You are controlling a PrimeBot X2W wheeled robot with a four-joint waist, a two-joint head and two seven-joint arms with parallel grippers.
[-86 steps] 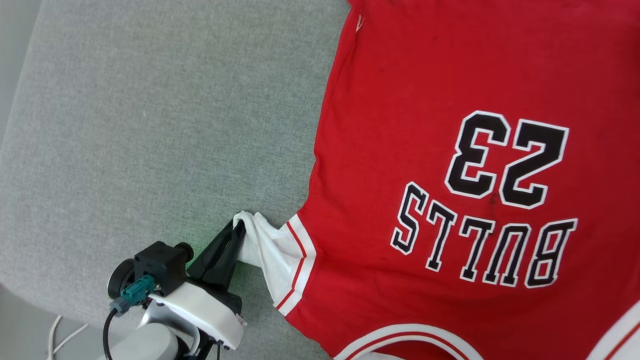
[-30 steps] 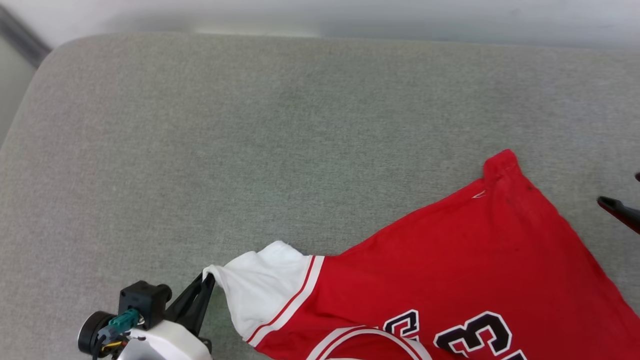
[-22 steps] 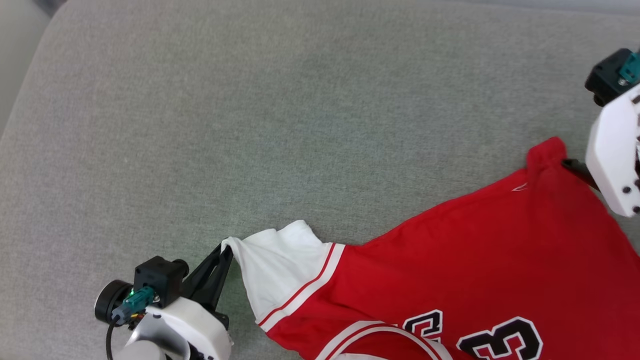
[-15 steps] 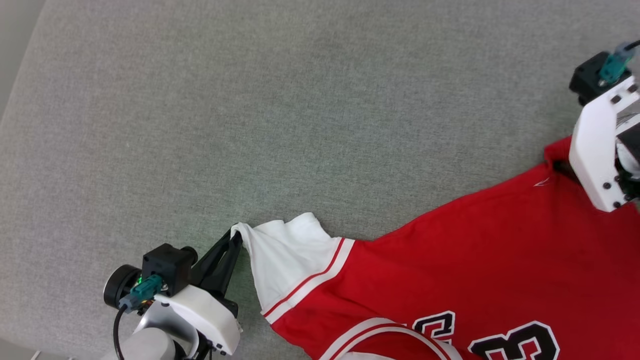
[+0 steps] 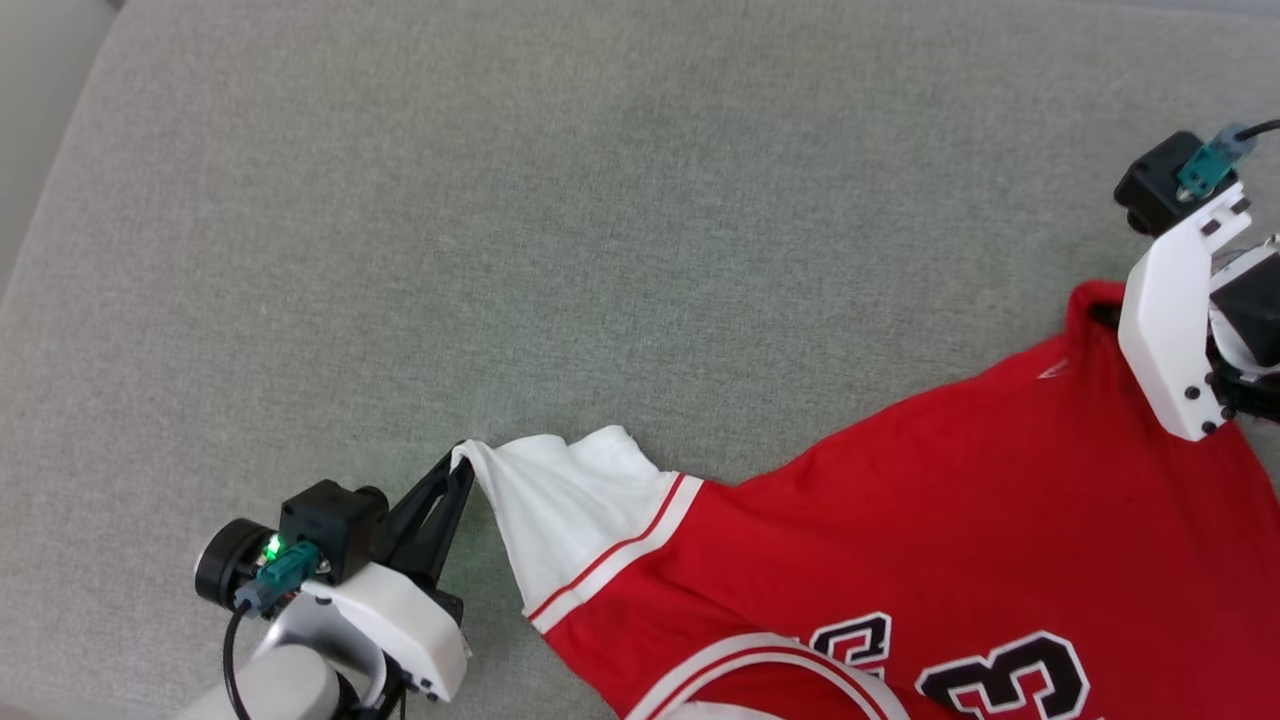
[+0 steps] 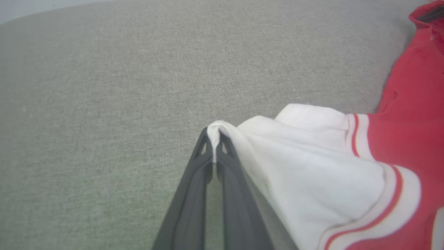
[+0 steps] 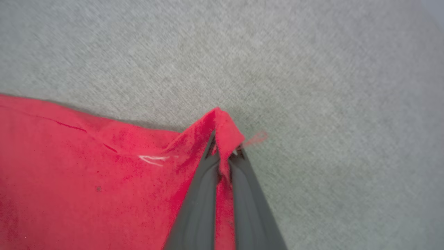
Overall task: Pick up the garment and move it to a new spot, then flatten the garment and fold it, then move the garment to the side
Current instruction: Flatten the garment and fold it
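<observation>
Garment (image 5: 900, 520): red jersey, white short sleeve, striped trim, black white-outlined lettering face up. Spread over the near right of the grey fabric surface (image 5: 450, 250), stretched between sleeve tip at left and red corner at far right.

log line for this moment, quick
left hand shut on garment sleeve | right hand shut on red corner | surface: grey cushion

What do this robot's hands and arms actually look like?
The left gripper and right gripper each have two long, dark grey fingers tapering to points. Behind them sit a white shell and a black camera block with a teal plug and black cable; the left one glows green.
</observation>
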